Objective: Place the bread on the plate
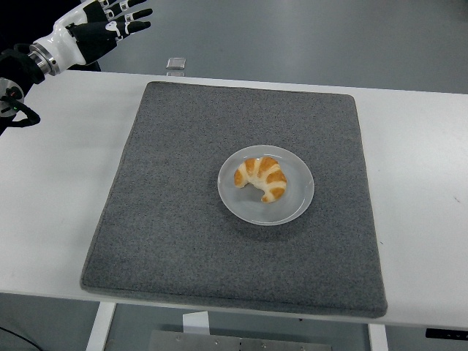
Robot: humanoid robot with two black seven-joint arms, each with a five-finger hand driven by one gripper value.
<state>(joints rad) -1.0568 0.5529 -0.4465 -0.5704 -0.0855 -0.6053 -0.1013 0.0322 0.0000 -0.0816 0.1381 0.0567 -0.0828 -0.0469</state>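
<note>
The table carries a mat; well right of and below the left hand sits the plate, with the bread on it. The hand is spread, empty. Task looks done.

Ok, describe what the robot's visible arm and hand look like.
The left hand has a white shell with black fingers bearing white patches. A silver metal ring joins its wrist to the black arm, whose joint shows a round silver fitting. The right arm is not in view.
</note>
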